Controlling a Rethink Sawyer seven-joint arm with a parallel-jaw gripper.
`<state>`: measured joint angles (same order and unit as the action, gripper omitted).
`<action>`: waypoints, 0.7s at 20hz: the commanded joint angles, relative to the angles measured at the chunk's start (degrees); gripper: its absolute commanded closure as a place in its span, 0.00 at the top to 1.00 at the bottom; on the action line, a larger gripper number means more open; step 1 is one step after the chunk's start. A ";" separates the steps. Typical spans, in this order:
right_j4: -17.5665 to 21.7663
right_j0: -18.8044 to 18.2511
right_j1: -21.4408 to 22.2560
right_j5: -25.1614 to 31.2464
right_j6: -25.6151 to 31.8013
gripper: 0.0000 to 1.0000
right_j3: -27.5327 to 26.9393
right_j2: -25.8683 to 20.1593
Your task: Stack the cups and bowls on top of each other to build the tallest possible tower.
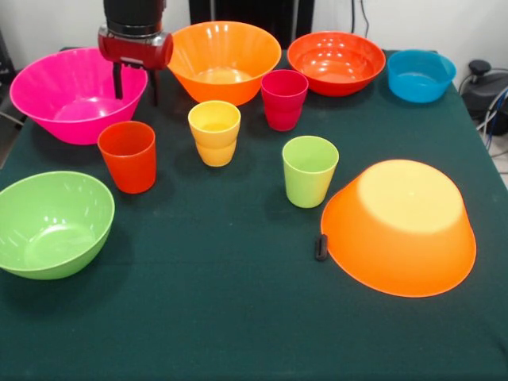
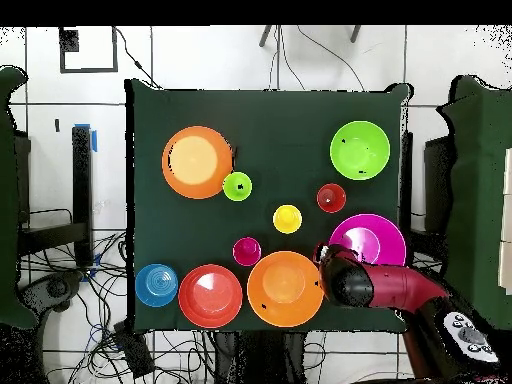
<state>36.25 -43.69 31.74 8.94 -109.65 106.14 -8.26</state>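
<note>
My gripper is open and empty, hanging at the far left between the large pink bowl and an upright large orange bowl. In the overhead view the gripper sits between these two bowls. All stand apart and upright: orange-red cup, yellow cup, crimson cup, lime green cup. The red-orange bowl and small blue bowl are at the back right. The lime green bowl is at the near left. The second orange bowl lies upside down at the near right.
A small black piece lies on the dark green tablecloth against the upside-down orange bowl's rim. Cables and gear lie beyond the table's right edge.
</note>
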 commanded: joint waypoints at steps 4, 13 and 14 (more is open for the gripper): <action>4.06 1.07 -3.49 3.52 4.72 1.00 -4.68 -5.90; 5.03 0.69 -3.86 2.68 5.38 0.00 -4.48 -6.52; 5.42 0.13 -3.83 2.42 5.82 0.00 -4.20 -7.18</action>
<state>37.00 -43.87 30.21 8.93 -109.64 105.48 -8.67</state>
